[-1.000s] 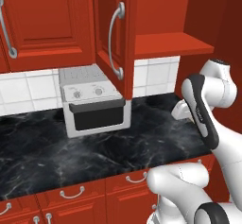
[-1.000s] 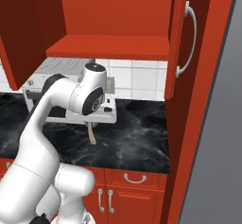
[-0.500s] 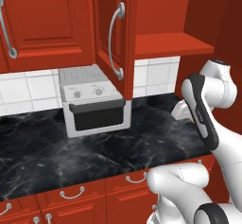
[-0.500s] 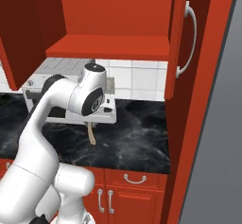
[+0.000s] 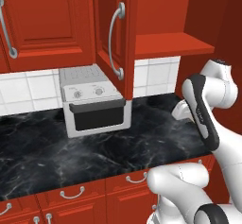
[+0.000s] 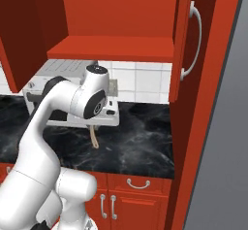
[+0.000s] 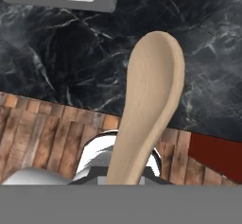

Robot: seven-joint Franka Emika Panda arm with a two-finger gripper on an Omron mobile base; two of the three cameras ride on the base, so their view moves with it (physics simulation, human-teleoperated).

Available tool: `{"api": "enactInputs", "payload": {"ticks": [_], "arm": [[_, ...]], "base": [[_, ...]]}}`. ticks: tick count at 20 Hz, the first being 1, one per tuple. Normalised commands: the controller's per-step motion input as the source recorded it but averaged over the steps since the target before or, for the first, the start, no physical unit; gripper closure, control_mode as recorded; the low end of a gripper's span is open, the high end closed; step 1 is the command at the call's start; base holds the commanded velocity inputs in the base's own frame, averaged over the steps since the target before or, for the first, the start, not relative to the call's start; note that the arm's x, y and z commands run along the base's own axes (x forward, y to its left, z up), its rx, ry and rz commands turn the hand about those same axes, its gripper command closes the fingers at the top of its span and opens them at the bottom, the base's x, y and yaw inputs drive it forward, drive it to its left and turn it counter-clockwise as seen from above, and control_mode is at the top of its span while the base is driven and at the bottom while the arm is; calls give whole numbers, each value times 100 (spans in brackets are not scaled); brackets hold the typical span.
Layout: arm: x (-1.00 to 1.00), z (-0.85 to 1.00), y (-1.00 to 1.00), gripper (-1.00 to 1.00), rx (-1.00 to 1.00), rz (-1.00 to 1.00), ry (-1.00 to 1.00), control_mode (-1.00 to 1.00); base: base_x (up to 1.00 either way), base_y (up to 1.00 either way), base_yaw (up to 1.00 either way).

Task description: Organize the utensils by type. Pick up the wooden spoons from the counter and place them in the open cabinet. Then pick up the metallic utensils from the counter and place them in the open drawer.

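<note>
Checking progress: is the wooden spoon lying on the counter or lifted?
Lifted: the wooden spoon hangs from the end effector, above the counter.

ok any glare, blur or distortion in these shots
Left base view: sharp, soft sheen on the black counter. Right base view: crisp, cabinet interior evenly lit, the wooden spoon hanging small below the hand. Hand view: the spoon looms huge from closeness, edges still sharp, no glare.

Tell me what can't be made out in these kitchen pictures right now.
- The gripper's fingertips: in the hand view the wooden spoon covers them; in the right base view the arm's wrist hides the grip, so just the spoon hangs below.
- The spoon's handle end: cut off at the bottom of the hand view.
- Counter at far right: hidden by the arm in the left base view.
- Upper part of the open cabinet: cut off by the top edge.
</note>
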Motion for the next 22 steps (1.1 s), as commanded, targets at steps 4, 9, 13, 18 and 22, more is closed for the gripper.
{"api": "enactInputs", "payload": {"ticks": [4,9,13,18,22], "arm": [[-4,35,-11,100,4,20,-12,-100],[0,54,-1,100,2,27,-11,-100],[1,67,0,100,0,20,-17,-100],[1,61,0,100,-10,28,-48,-100],[15,56,1,100,-17,28,-61,-100]], "base": [[0,0,0],[0,0,0],[0,0,0],[0,0,0],[0,0,0]]}}
